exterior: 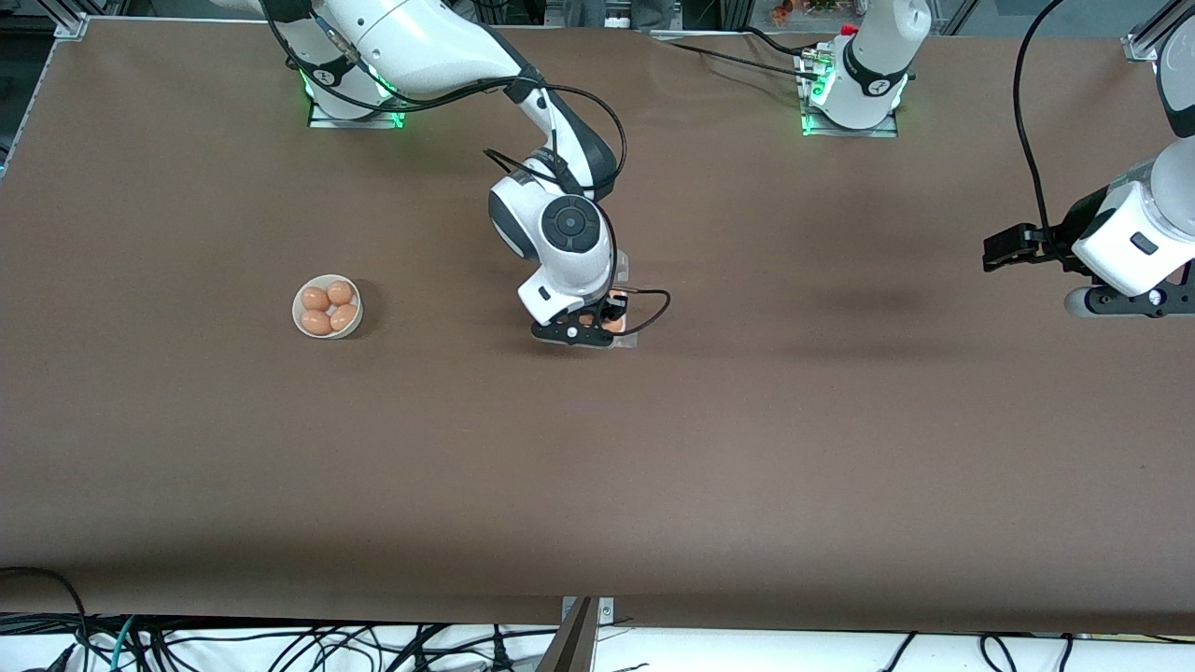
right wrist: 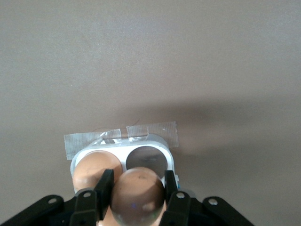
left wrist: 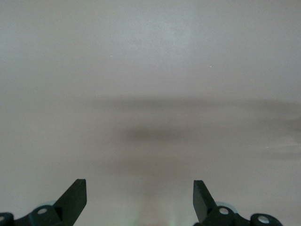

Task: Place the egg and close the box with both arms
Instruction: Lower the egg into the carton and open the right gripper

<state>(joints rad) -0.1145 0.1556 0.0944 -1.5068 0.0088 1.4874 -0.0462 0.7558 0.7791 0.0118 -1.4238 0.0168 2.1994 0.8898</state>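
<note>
My right gripper point(exterior: 590, 327) point(right wrist: 138, 181) is shut on the egg point(right wrist: 138, 192), an orange-brown one, and hangs low over the box point(right wrist: 162, 151) in the middle of the table. The box is a white tray fixed to the table with clear tape point(right wrist: 150, 130). One cell holds another egg point(right wrist: 91, 165); the cell beside it point(right wrist: 148, 157) is empty. In the front view the box point(exterior: 625, 340) is mostly hidden under the gripper. My left gripper point(exterior: 997, 252) point(left wrist: 139, 194) waits open over bare table at the left arm's end.
A round white bowl point(exterior: 299, 301) with several eggs point(exterior: 329, 306) stands toward the right arm's end of the table. Brown table cover point(exterior: 653, 467) stretches wide around the box. Cables lie along the table edge nearest the front camera.
</note>
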